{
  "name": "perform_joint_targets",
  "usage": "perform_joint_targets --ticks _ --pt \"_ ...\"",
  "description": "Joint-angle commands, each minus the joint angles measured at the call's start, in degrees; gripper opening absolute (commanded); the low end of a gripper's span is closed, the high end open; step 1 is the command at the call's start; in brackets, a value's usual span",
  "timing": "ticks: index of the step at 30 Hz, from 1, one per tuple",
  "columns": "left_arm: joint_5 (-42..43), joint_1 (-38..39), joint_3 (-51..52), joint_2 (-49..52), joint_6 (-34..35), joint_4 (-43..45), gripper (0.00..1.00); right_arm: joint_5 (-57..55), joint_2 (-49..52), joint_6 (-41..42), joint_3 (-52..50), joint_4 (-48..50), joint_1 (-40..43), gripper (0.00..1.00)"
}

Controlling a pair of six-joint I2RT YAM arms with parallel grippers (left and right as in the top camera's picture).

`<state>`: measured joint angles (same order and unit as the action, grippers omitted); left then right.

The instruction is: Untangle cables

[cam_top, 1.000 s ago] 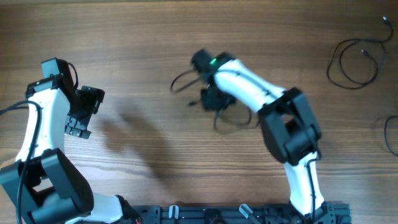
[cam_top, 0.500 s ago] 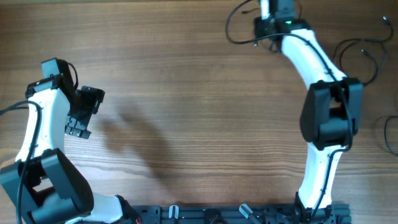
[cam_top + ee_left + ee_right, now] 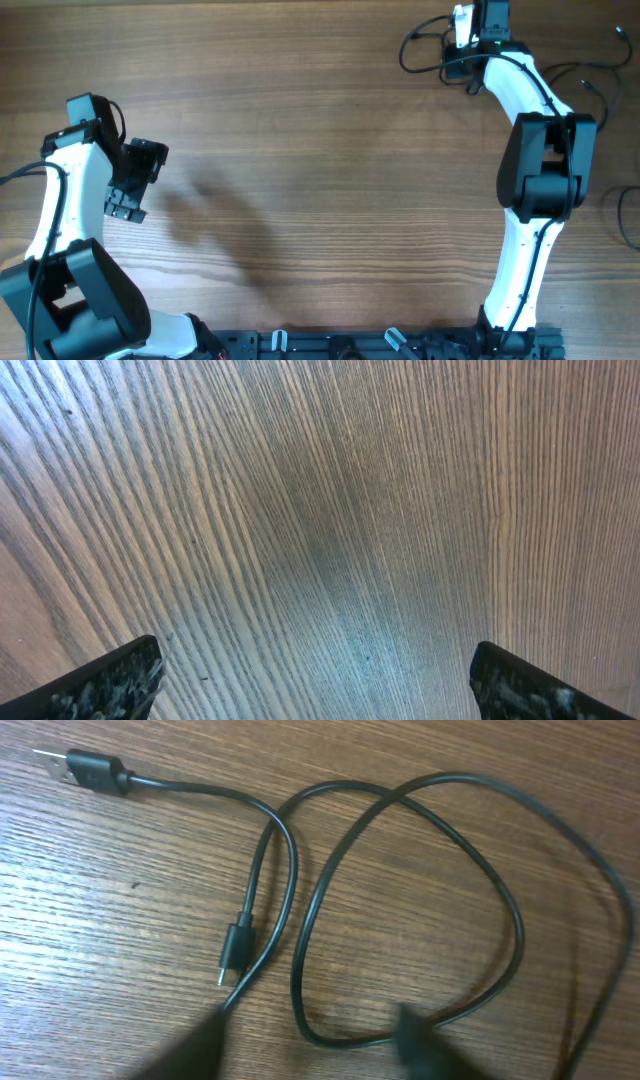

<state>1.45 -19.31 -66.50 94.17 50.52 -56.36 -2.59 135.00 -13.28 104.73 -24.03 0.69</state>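
The right gripper (image 3: 305,1045) hangs low over the table (image 3: 300,120), its blurred fingers (image 3: 190,1042) standing apart and clamping nothing. Beneath it lies a cable (image 3: 518,925) in loose overlapping loops, its USB plug (image 3: 90,768) off to one side and its small plug (image 3: 237,942) just ahead of the fingers. This is at the table's far edge. The left gripper (image 3: 320,685) is released too, wide open above bare wood, well apart from the cables.

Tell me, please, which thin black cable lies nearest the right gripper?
The black cable loop just left of the right gripper; the other cables lie further right.
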Motion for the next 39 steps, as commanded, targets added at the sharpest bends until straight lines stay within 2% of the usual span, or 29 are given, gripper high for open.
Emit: perform_joint_targets --ticks 1,4,9,12,15,19,22,27,31,35,39 --pt "0.02 -0.31 -0.26 -0.44 0.74 0.0 1.0 -0.48 -3.19 2.16 0.61 -1.9 -0.24 1.0" --pt "0.0 -0.31 -0.26 -0.44 0.74 0.0 1.0 -4.59 -12.5 3.19 0.61 -6.54 -0.2 1.0" --pt "0.02 -0.31 -0.26 -0.44 0.74 0.0 1.0 -4.44 -27.39 7.93 0.59 -13.79 -0.07 1.0" --pt "0.0 -0.31 -0.26 -0.44 0.74 0.0 1.0 -1.9 -36.24 12.07 0.59 -19.12 -0.07 1.0" --pt "0.02 -0.31 -0.26 -0.44 0.74 0.0 1.0 2.75 -44.78 12.11 0.55 -26.36 -0.07 1.0" --pt "0.0 -0.31 -0.26 -0.44 0.74 0.0 1.0 2.67 -58.1 12.37 -3.34 -35.45 -0.07 1.0" --pt "0.02 -0.31 -0.26 -0.44 0.74 0.0 1.0 2.34 -68.65 13.49 -10.73 -34.99 -0.07 1.0" --pt "0.02 -0.31 -0.26 -0.44 0.74 0.0 1.0 2.21 -92.45 13.68 -29.33 -30.4 -0.07 1.0" --pt "0.02 -0.31 -0.26 -0.44 0.74 0.0 1.0 2.05 -110.38 13.46 -39.65 -27.1 -0.07 1.0" --pt "0.02 -0.31 -0.26 -0.44 0.74 0.0 1.0 2.01 -122.68 13.44 -43.15 -28.02 -0.07 1.0" --pt "0.02 -0.31 -0.26 -0.44 0.74 0.0 1.0 2.03 -127.84 13.44 -43.34 -29.57 -0.07 1.0"
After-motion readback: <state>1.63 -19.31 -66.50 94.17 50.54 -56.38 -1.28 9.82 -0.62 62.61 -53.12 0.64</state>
